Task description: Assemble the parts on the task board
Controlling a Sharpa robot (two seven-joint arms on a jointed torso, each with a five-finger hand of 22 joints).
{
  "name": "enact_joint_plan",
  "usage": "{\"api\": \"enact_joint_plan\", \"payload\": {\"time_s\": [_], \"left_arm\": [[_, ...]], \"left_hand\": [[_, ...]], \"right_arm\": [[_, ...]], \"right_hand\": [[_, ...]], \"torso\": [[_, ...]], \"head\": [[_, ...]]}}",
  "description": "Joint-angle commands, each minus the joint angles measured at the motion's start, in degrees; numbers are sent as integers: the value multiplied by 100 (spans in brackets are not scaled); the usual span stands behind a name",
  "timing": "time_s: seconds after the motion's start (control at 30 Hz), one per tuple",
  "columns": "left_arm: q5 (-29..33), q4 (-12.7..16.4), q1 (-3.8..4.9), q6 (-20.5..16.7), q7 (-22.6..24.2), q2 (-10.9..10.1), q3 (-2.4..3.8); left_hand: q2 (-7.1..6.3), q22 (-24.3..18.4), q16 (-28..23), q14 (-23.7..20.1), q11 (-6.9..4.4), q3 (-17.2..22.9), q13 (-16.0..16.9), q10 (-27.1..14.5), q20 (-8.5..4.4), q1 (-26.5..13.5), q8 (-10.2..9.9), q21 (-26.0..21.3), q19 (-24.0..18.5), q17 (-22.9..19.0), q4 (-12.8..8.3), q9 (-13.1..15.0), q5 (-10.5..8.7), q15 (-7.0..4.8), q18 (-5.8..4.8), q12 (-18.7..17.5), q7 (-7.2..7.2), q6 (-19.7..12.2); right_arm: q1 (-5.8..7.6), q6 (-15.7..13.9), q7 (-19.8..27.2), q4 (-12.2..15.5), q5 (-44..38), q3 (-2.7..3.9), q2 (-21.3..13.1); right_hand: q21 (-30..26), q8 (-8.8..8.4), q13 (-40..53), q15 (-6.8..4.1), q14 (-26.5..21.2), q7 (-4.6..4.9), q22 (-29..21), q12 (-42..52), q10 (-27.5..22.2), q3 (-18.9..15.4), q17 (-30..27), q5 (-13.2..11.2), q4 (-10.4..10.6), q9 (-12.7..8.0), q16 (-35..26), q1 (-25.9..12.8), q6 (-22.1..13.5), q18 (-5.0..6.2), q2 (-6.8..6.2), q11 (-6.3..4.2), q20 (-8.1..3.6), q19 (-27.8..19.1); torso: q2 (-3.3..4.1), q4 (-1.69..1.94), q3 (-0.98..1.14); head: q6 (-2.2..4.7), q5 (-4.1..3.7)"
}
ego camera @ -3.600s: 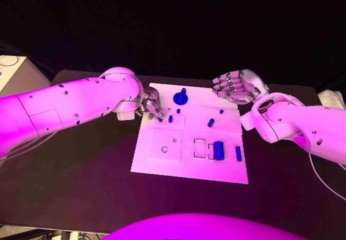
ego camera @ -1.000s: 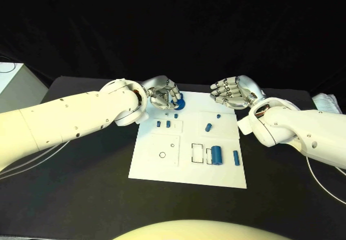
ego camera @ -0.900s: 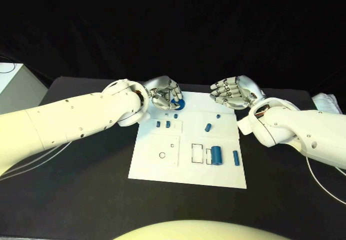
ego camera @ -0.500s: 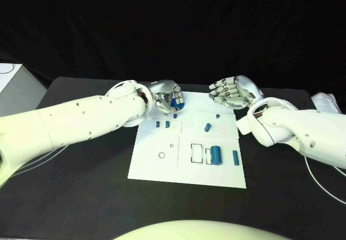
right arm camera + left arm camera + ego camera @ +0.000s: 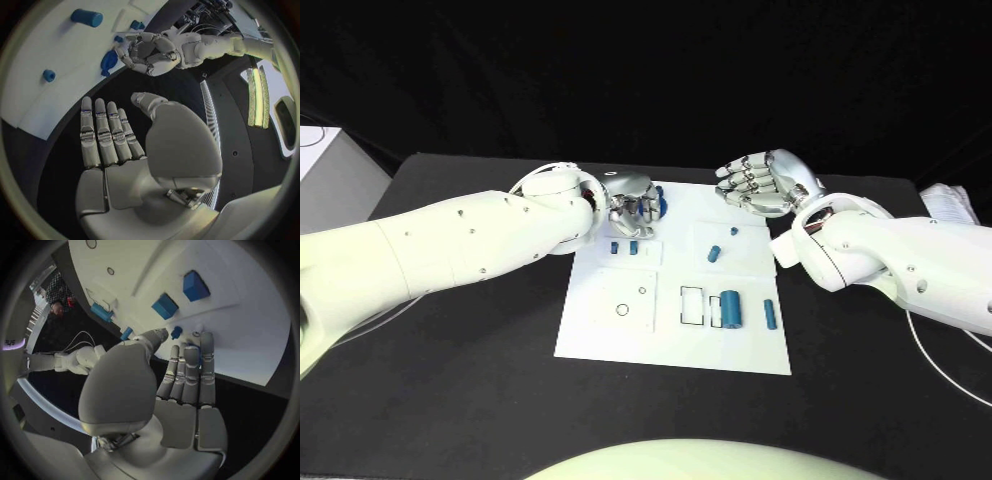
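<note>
Covering the far-left corner of the task board (image 5: 672, 340), the left hand (image 5: 630, 207) hides most of the round blue part (image 5: 658, 201) there; only a sliver of blue shows past its fingers in the head view. In the left wrist view the fingers (image 5: 187, 371) lie straight and close together, pointing at the board, with a small piece of blue visible between two of them near the tips; whether the hand is actually grasping that part or only lying over it cannot be told. Two small blue square blocks (image 5: 180, 295) stand on the board just beyond those fingertips, and a tiny blue peg (image 5: 176, 332) sits close beside the thumb tip. In the head view the same two blocks (image 5: 625, 246) sit just on the near side of the left hand. The right hand (image 5: 764, 184) hovers above the far edge of the board, apart from it, palm turned inward and fingers partly curled, holding nothing. The right wrist view shows its fingers (image 5: 103, 134) extended side by side and bare. Near the board's middle lies a short tilted blue pin (image 5: 714, 253), with a small blue dot (image 5: 734, 232) beyond it. Toward the near right stand a thick blue cylinder (image 5: 730, 309) beside a rectangular outlined slot (image 5: 692, 304), and a slim blue bar (image 5: 767, 313) further right.
</note>
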Motion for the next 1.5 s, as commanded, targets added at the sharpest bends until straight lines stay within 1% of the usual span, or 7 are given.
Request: {"api": "enact_joint_plan", "payload": {"time_s": [0.03, 0.2, 0.43, 0.7, 0.97, 1.17, 1.5], "left_arm": [[-160, -5, -16, 271, -183, 33, -1], [-165, -13, -35, 289, -213, 48, -3], [-167, -12, -44, 311, -232, 42, -3], [-143, -31, -46, 235, -208, 50, -3], [-63, -107, -63, 135, -158, 100, -4], [-38, -160, -81, 108, -120, 131, -4], [9, -156, -104, 68, -27, 144, -4]], "left_hand": [[7, 11, 59, 59, 1, -26, -13, 52, 7, -64, -21, 33, 53, 40, 16, -14, -12, -6, 69, 38, -1, 69], [9, 15, 91, 91, -2, -27, -15, 61, 5, -66, -25, 40, 59, 78, 19, -21, -12, -9, 69, 41, -3, 86], [57, 44, 236, 222, -32, 19, -31, 142, -15, -24, -40, 96, 98, 198, 11, -59, -2, -35, 70, 54, -15, 199], [218, 147, 463, 460, -122, 277, -102, 428, -89, 168, -99, 269, 157, 393, -110, -130, -12, -120, 72, -5, -61, 427], [324, 269, 545, 542, -169, 493, -238, 683, -140, 193, -203, 448, 128, 382, -224, -164, -37, -170, 69, -263, -76, 620], [330, 326, 586, 582, -186, 564, -335, 837, -151, 140, -297, 530, 104, 364, -280, -168, -51, -187, 68, -488, -83, 692], [246, 354, 618, 594, -162, 562, -440, 920, -135, 27, -456, 568, 73, 306, -319, -180, -63, -168, 64, -765, -80, 675]], "right_arm": [[-2, 43, 76, 0, -7, 2, 5], [-2, 48, 73, 0, -7, 2, 6], [-2, 54, 70, 1, -7, 2, 5], [-2, 61, 68, 7, -7, 2, 7], [-2, 75, 59, 15, -7, 2, 6], [-2, 83, 53, 26, -7, 2, 3], [-1, 89, 43, 46, -7, 2, -8]], "right_hand": [[-6, -32, -7, 43, -7, 233, -5, -39, 4, 4, -5, 29, -24, -5, -20, 2, -11, 77, 73, 40, 10, -16], [-6, -32, -7, 43, -7, 233, -5, -39, 4, 4, -5, 29, -24, -5, -20, 2, -11, 77, 73, 40, 10, -16], [-4, -33, -7, 43, -4, 233, -16, -42, 6, 7, -13, 34, -26, -6, -23, 2, -9, 78, 79, 40, 11, -15], [-4, -33, -7, 43, -4, 233, -16, -42, 6, 7, -13, 34, -26, -6, -23, 2, -9, 78, 79, 40, 11, -15], [-3, -34, -7, 43, -1, 233, -27, -44, 9, 9, -21, 40, -25, -7, -26, -1, -6, 78, 83, 40, 11, -15], [-3, -34, -7, 43, -1, 233, -27, -44, 9, 9, -21, 40, -25, -7, -26, -1, -6, 78, 83, 40, 11, -15], [-3, -34, -7, 43, -1, 233, -27, -44, 9, 9, -21, 40, -25, -7, -26, -1, -6, 78, 83, 40, 11, -15]], "torso": [[3, -5, 1], [3, -4, -1], [1, 4, 5], [-3, -1, 5], [-1, 1, 3], [0, 1, 1], [-3, 6, 8]], "head": [[-14, -5], [-21, -15], [-41, -25], [-45, -23], [-41, -26], [-58, -32], [-62, -38]]}}
